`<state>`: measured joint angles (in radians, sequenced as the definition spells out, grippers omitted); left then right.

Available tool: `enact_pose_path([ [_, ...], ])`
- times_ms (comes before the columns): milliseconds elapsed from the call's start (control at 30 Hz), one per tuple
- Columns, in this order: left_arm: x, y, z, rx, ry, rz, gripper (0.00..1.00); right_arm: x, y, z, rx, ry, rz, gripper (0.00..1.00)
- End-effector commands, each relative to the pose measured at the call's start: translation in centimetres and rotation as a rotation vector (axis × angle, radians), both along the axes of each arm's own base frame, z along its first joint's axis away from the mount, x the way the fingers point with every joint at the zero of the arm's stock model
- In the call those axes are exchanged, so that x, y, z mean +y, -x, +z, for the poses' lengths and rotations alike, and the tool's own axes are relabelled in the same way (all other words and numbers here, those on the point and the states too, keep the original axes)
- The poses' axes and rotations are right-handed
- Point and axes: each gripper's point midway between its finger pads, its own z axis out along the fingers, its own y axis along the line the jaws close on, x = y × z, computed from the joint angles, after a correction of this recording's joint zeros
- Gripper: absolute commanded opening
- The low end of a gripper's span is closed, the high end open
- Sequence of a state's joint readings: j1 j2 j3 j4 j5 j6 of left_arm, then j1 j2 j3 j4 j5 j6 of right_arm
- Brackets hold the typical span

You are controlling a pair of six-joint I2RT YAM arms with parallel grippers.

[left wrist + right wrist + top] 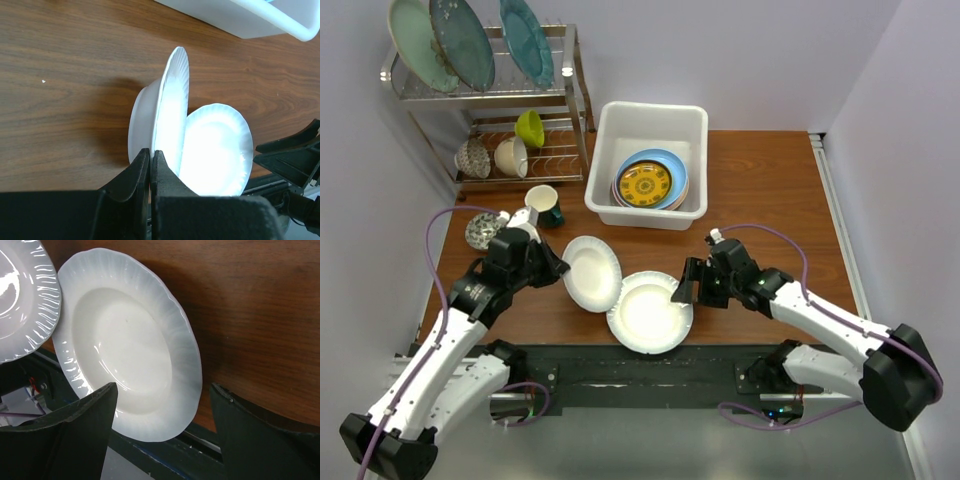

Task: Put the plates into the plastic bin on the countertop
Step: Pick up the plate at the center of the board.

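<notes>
My left gripper (560,268) (151,151) is shut on the rim of a white fluted plate (593,272) (170,105) and holds it tilted up on edge above the countertop (760,190). A second white fluted plate (649,312) (125,340) lies flat at the near edge, partly under the first. My right gripper (681,291) (162,390) is open, its jaws spread over that plate's right rim. The white plastic bin (620,130) (265,22) stands at the back and holds stacked plates, with a gold one (645,184) on top of a blue one.
A metal wire dish rack (570,95) stands at the back left with three large teal plates, bowls and a green cup. A mug (544,205) and a small patterned bowl (482,230) sit on the countertop near my left arm. A black rail (640,365) runs along the table's near edge.
</notes>
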<state>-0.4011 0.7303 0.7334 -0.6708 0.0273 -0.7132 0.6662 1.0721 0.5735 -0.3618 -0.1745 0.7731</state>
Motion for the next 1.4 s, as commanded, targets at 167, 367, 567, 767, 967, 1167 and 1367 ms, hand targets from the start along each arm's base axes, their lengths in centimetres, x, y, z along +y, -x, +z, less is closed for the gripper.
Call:
enact_pose_path([
  [167, 2.2, -1.4, 2.9, -0.11, -0.011, 0.13, 0.0, 1.1, 0.4, -2.8, 0.06, -0.051, 0.029, 0.75],
  [367, 3.3, -0.9, 1.7, -0.089, -0.01, 0.207, 0.0, 2.3, 0.9, -3.3, 0.096, -0.109, 0.063, 0.69],
  [567, 3.7, -0.6, 0.0, -0.048, -0.032, 0.228, 0.0, 2.7, 0.9, -3.2, 0.09, -0.142, 0.071, 0.61],
  [767, 4.0, 0.1, -2.3, 0.014, -0.038, 0.257, 0.0, 2.6, 1.0, -3.3, 0.089, -0.149, 0.069, 0.5],
  [967, 2.8, 0.3, -5.2, 0.124, -0.023, 0.225, 0.0, 2.6, 1.1, -3.8, 0.086, -0.148, 0.074, 0.28],
  [1167, 2.0, 0.4, -7.8, 0.204, -0.025, 0.203, 0.0, 2.7, 0.9, -3.4, 0.069, -0.155, 0.071, 0.05],
  [1367, 2.3, 0.7, -9.5, 0.246, -0.036, 0.225, 0.0, 2.2, 0.4, -2.1, 0.032, -0.138, 0.054, 0.0],
])
